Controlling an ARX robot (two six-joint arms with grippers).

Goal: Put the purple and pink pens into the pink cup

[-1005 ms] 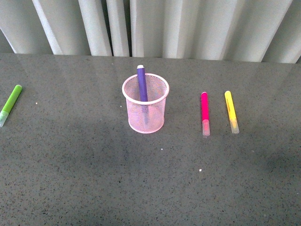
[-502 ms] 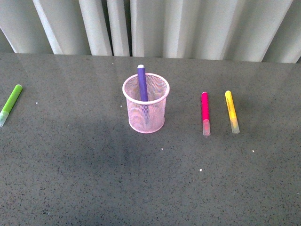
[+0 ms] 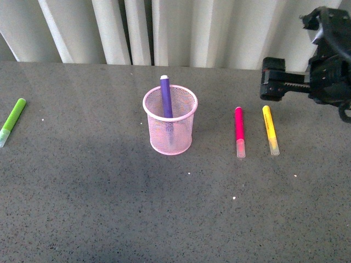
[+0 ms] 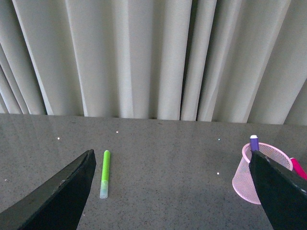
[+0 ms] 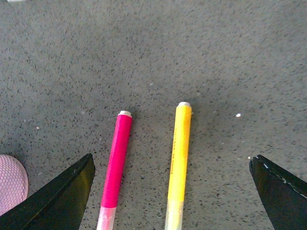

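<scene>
While the purple pen [image 3: 165, 97] stands in the pink cup [image 3: 178, 137], right end effector [image 5: 171, 157] spread wide above the pink pen [image 3: 239, 125].

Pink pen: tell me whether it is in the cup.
No, the pink pen lies flat on the table, apart from the pink cup.

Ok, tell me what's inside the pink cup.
The purple pen stands in the pink cup, top above the rim; its lower end shows only dimly through the mesh.

Pen [image 3: 165, 97] in cup [image 3: 170, 143]; second pen [image 3: 239, 129] right.
</scene>
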